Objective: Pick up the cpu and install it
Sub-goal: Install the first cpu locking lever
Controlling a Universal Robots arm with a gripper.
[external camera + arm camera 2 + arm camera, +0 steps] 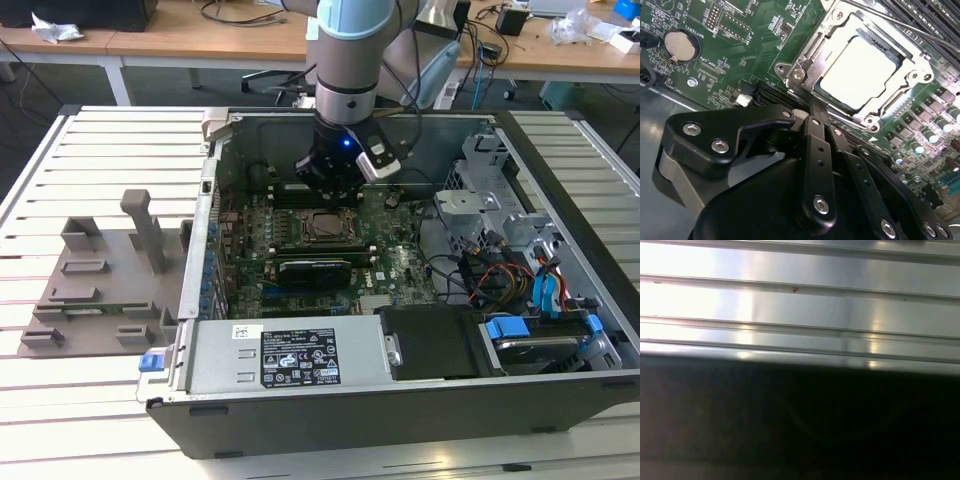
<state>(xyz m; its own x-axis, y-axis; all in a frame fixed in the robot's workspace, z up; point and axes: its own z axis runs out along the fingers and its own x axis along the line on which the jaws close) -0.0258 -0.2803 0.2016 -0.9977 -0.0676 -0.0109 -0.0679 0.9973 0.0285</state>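
The cpu (862, 72) sits flat in the socket (805, 62) on the motherboard (740, 45), silver top up, with the metal frame around it. In the second wrist view the chip lies at about 1 o'clock from the gripper (815, 112). It is near but apart, with the frame's corner between them. The fingers (816, 150) are pressed together, no gap at the tips, and hold nothing. The tips reach toward the frame's edge; I cannot tell whether they touch it.

The chip is square, so it has no long axis. Its edges run on the diagonal in this view, parallel to the frame. Judgement: the cpu looks already placed in the socket, so the pick-and-place part appears done. Whether the frame is latched is unclear.

In the exterior view the gripper (335, 185) hangs inside the open case (400, 400), just at 12 o'clock of the socket (318, 226). A grey holder tray (100, 280) lies on the slatted table (60, 400) at 9 o'clock of the case, right beside it.
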